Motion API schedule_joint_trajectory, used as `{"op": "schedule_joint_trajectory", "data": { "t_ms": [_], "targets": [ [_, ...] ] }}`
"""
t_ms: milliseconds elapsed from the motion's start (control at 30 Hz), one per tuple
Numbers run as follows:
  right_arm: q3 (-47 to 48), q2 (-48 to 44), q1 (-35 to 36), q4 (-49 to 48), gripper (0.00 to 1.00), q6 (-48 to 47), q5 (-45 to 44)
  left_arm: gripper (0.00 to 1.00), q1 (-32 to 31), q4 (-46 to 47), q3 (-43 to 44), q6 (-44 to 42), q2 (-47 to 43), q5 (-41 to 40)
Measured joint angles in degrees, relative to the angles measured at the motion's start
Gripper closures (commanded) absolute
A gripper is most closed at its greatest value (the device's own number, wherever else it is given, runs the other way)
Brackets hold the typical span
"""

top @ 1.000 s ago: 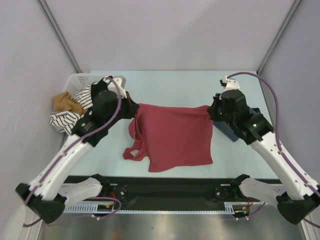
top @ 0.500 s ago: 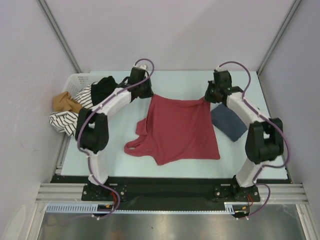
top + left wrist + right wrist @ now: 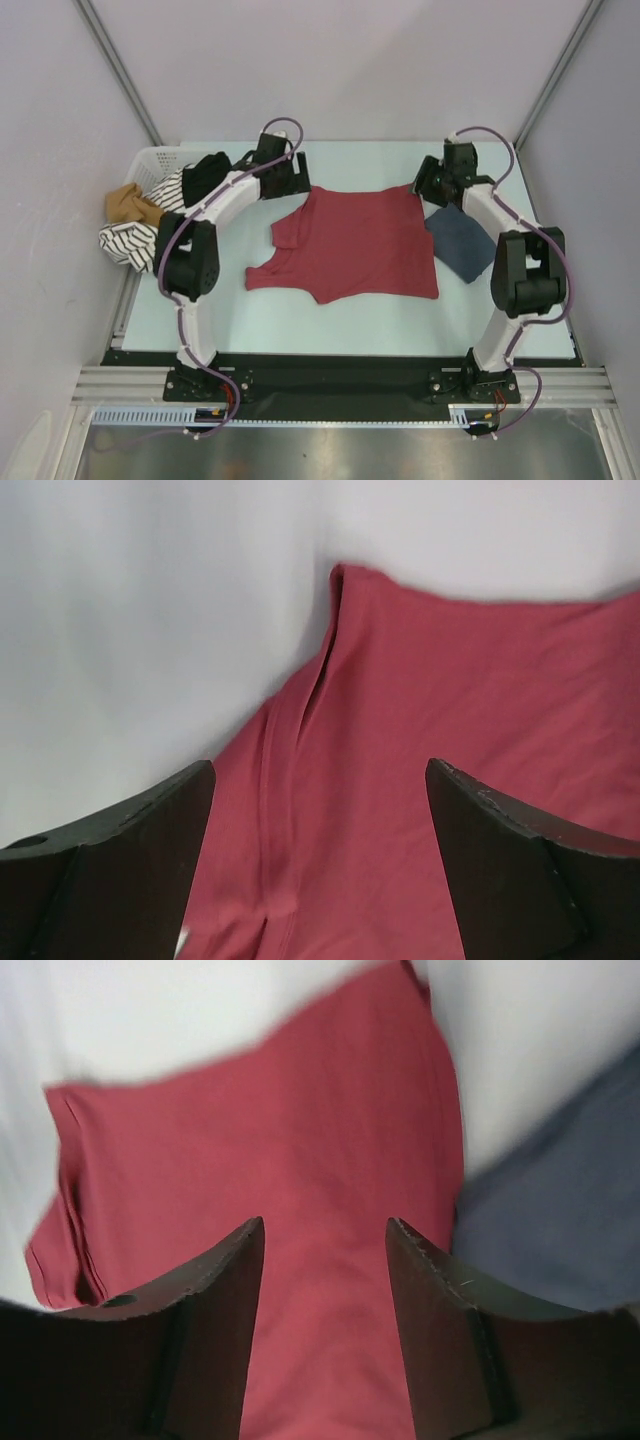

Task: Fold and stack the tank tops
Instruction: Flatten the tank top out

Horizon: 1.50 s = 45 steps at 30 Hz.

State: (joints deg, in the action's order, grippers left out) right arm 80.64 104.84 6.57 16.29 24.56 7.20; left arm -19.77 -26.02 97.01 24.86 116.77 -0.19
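Note:
The brick-red tank top (image 3: pixel 355 245) lies spread on the pale table, its straps toward the near left. My left gripper (image 3: pixel 300 184) hovers open over its far left corner. In the left wrist view red cloth (image 3: pixel 400 740) lies loose under the wide-apart gripper (image 3: pixel 318 770). My right gripper (image 3: pixel 428 188) is open over the far right corner. The right wrist view shows the red top (image 3: pixel 300 1140) below that gripper (image 3: pixel 325 1224), with nothing pinched. The slate blue-grey tank top (image 3: pixel 460 245) lies folded against the red one's right edge, also showing as blue-grey cloth (image 3: pixel 560 1220).
A white basket (image 3: pixel 150 160) at the far left holds a striped garment (image 3: pixel 130 242), a brown one (image 3: pixel 130 205) and a black one (image 3: pixel 205 170), spilling over its rim. Both arms stretch across the table's sides. Grey walls and frame posts enclose the back.
Both arms reached toward the far side carrying the red top by its far corners. Both grippers then opened and let go, and the top now lies flat, a little farther back.

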Motion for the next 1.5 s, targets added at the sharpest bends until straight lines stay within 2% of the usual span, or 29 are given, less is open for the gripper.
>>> {"op": "schedule_joint_trajectory", "data": {
  "t_ms": [100, 300, 333, 467, 533, 700, 833, 933, 1000, 1033, 1167, 1500],
  "targets": [
    [-8.87, -5.49, 0.02, 0.02, 0.46, 0.76, 0.20, 0.10, -0.11, 0.74, -10.23, 0.02, -8.44, -0.35],
    [-24.76, -19.04, -0.70, 0.50, 0.51, 2.86, -2.21, 0.13, -0.35, 2.38, -22.82, 0.09, -20.70, -1.03],
    [-26.93, -21.55, -0.98, 0.72, 0.55, 3.21, -2.54, 0.15, -0.35, 2.71, -24.02, 0.07, -21.33, -1.05],
    [-31.50, -29.20, -2.12, 2.67, 0.62, 4.59, -5.35, 0.28, -0.35, 3.19, -27.26, 0.07, -20.70, -0.96],
    [-32.61, -31.34, -2.82, 3.37, 0.71, 4.83, -6.64, 0.35, -0.35, 3.17, -27.98, 0.02, -19.85, -0.50],
    [-37.20, -34.40, -5.22, 4.66, 0.77, 5.44, -8.50, 0.48, -0.76, 2.97, -28.39, 0.00, -18.47, 0.39],
    [-41.33, -34.53, -7.06, 5.14, 0.78, 5.64, -8.33, 0.54, -1.64, 2.86, -29.14, 0.02, -18.49, 0.39],
    [-43.01, -33.79, -7.78, 5.11, 0.77, 6.25, -8.22, 0.54, -1.92, 2.69, -30.21, 0.02, -18.51, 0.42],
    [-43.08, -31.89, -8.04, 4.22, 0.78, 6.80, -7.74, 0.50, -2.12, 2.29, -30.36, 0.02, -18.51, 0.46],
    [-43.01, -30.40, -8.04, 3.45, 0.78, 6.97, -7.37, 0.43, -2.14, 2.29, -30.36, 0.02, -18.53, 0.44],
    [-41.88, -23.28, -8.28, 1.18, 0.81, 8.15, -5.92, 0.42, -2.69, 1.42, -30.36, 0.11, -18.53, 0.02],
    [-33.48, -12.20, -11.82, -4.33, 0.79, 13.00, -3.21, 0.54, -6.10, -1.81, -27.34, 0.02, -16.31, -4.24]
  ]
}}
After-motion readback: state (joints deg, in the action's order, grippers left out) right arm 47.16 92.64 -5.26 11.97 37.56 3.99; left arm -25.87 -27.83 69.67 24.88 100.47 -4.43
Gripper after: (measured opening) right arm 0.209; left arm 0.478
